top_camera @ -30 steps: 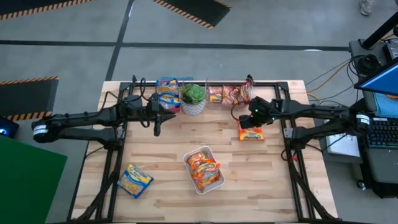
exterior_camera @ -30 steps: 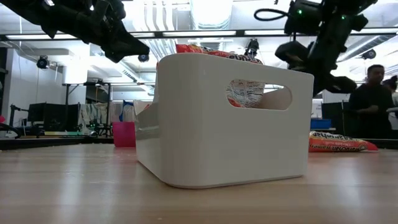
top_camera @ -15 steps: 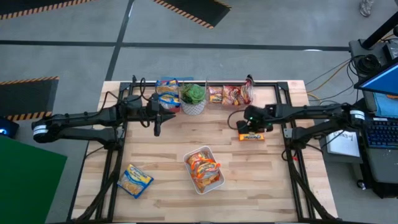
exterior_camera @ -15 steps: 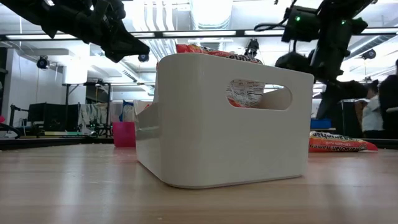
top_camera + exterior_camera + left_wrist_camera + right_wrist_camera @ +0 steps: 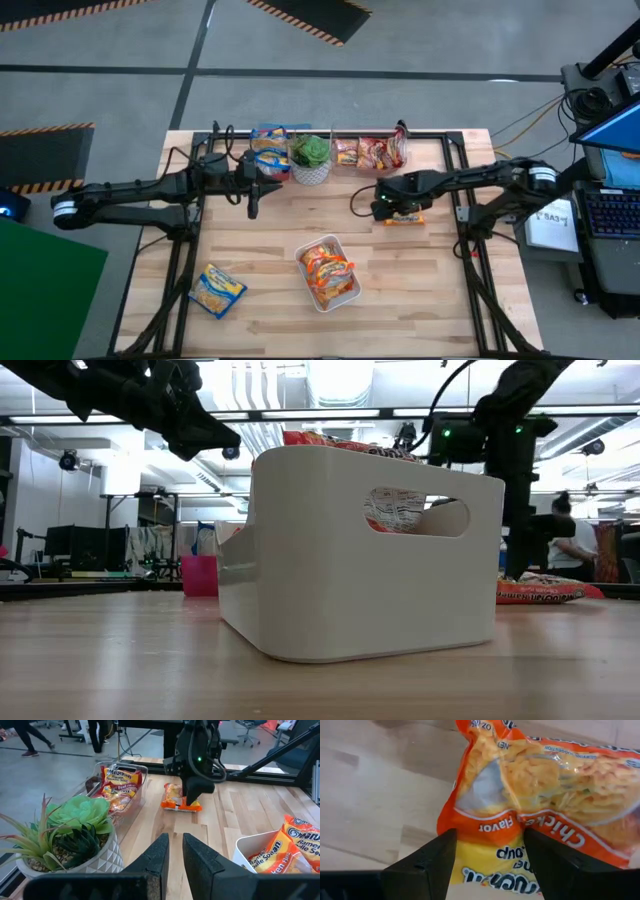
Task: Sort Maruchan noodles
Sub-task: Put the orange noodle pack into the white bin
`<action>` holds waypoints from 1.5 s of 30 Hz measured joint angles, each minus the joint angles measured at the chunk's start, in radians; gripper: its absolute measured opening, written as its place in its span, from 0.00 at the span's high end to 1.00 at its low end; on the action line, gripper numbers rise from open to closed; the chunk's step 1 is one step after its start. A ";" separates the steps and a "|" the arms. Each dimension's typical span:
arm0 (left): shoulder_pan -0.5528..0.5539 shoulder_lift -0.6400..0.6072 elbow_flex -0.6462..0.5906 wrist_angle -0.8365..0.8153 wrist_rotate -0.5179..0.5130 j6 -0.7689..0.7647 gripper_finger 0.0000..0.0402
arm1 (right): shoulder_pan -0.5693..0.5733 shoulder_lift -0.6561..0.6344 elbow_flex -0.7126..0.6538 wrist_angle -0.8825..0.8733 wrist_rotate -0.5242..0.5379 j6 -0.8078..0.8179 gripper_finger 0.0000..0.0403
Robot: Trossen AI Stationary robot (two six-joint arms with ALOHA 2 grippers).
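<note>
Right gripper (image 5: 392,208): fingers spread, straddling the orange packet (image 5: 405,214) lying flat on the table (image 5: 450,300), right of centre; not gripping it.
Left gripper (image 5: 252,208): fingers nearly together, empty, raised near the plant (image 5: 311,155).
White bin (image 5: 343,290): centre front, holding orange packets.
Blue packet (image 5: 218,290): loose at front left.
Rear edge: blue packets (image 5: 268,145) left of plant, red packets (image 5: 372,152) in a clear tray on its right.
</note>
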 joint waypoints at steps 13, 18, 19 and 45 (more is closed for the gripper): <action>0.000 0.000 0.000 0.000 0.000 0.000 0.91 | 0.000 0.101 0.060 -0.006 0.009 -0.050 0.64; 0.000 0.000 0.000 0.000 0.000 0.000 0.91 | 0.000 0.101 0.077 -0.004 0.007 -0.075 0.84; 0.000 0.000 0.000 0.000 0.000 0.000 0.91 | 0.000 0.101 0.080 -0.004 0.007 -0.081 0.88; 0.000 0.000 0.000 0.018 0.000 -0.005 0.91 | 0.150 -0.044 0.477 -0.044 -0.212 -0.210 0.97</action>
